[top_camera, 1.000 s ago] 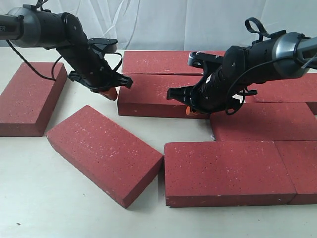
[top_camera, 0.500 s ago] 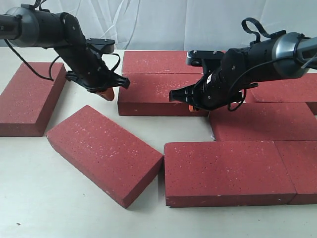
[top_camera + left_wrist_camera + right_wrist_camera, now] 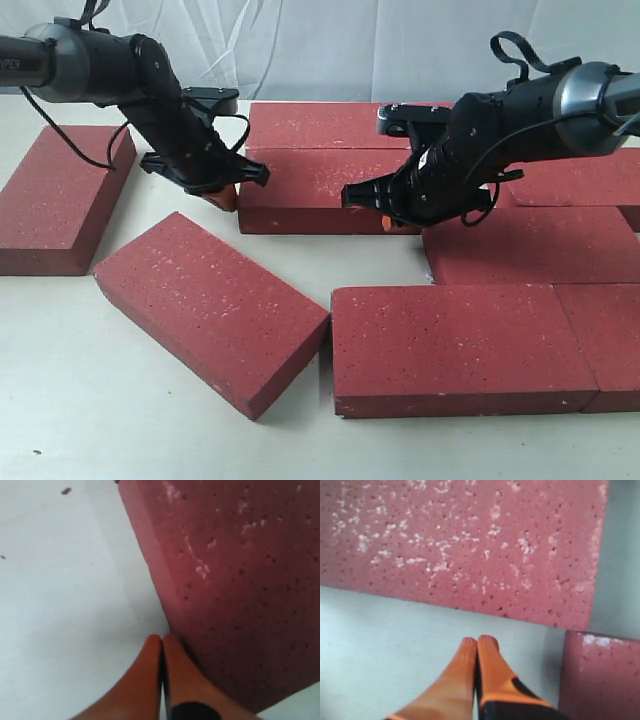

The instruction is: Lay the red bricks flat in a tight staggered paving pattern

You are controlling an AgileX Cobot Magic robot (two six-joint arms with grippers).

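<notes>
Bricks [image 3: 455,345], dark red, thick and rectangular, lie flat on the pale, smooth desk [image 3: 80,420]. Their matte faces are rough, pitted with tiny holes and flecked with pale specks. Most are packed in rows at centre and right. Two sit end to end in the front row, with one behind them at right. A middle brick [image 3: 310,190] has a back brick [image 3: 330,125] touching it from behind, and another lies at the far right edge. A skewed brick [image 3: 205,305] lies at an angle, its corner meeting the front row's left end. Another brick [image 3: 55,195] sits at left, its front right corner almost touching the skewed brick. Creased white cloth [image 3: 330,50] hangs behind the desk. The left tool [image 3: 222,193], black with orange fingers [image 3: 145,680], is clenched on nothing, its tips just beside the middle brick's left end. The right tool [image 3: 385,225] is likewise clenched and empty, its tips low over bare desk just in front of that brick's right front corner.
</notes>
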